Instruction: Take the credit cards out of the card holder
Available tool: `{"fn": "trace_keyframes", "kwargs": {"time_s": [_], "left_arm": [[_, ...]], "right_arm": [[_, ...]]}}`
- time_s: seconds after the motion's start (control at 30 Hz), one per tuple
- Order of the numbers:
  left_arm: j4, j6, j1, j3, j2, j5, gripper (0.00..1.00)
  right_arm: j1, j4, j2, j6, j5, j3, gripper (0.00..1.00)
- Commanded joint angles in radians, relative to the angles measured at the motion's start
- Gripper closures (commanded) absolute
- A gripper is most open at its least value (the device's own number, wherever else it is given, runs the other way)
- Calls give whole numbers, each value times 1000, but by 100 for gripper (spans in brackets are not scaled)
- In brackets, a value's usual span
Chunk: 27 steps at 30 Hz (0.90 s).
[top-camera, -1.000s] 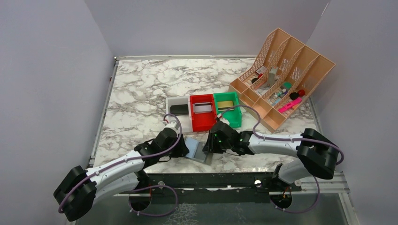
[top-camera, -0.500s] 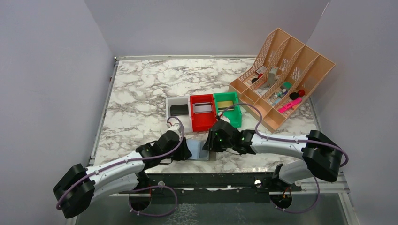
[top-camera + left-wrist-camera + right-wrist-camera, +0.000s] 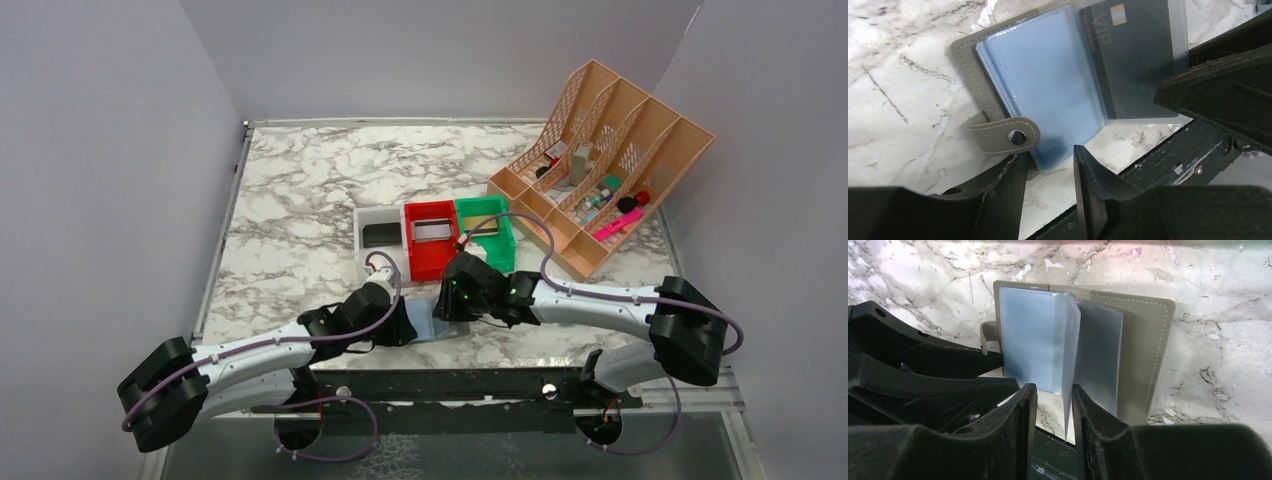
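Card holder [image 3: 427,322] lies open, inner side up, on marble table [image 3: 300,200], just on the arms' side of red bin [image 3: 430,268]. Black credit card [image 3: 1133,55] sits in a clear sleeve on one half.

White bin [image 3: 362,222] is left of red bin and green bin [image 3: 500,258] right of it. Peach organiser [image 3: 620,150] stands further right, close against green bin.

Both grippers crowd the holder, hiding most of it from above.
- Left gripper [image 3: 1048,175]: jaws apart, corner of pale blue sleeve [image 3: 1043,85] in the gap.
- Right gripper [image 3: 1054,425]: jaws apart, one clear leaf [image 3: 1072,350] upright between them, close against one finger.

Holder's long axis runs gripper to gripper. Snap tab [image 3: 1007,135] is on left gripper's side.
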<state>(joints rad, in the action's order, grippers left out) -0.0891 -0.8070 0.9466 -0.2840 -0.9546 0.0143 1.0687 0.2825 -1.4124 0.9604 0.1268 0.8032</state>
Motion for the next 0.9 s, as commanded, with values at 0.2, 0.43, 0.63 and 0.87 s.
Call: {"fn": "trace_keyframes", "kwargs": {"time_s": [0.2,0.43,0.63,0.87], "left_arm": [[13,-33,49,-23,17,-60,58],[-121,-78,49,-32,143,-179,58],[-201,-121,50,-32,278,-249,58],[-212,-91,49,-55,332,-237,53]], "right_arm": [[33,-160,-50,-57,-117,15,62],[33,-146,-34,-40,-80,-1,61],[33,-189,-30,-34,-97,-17,61],[32,-136,-11,-10,-10,-24,61]]}}
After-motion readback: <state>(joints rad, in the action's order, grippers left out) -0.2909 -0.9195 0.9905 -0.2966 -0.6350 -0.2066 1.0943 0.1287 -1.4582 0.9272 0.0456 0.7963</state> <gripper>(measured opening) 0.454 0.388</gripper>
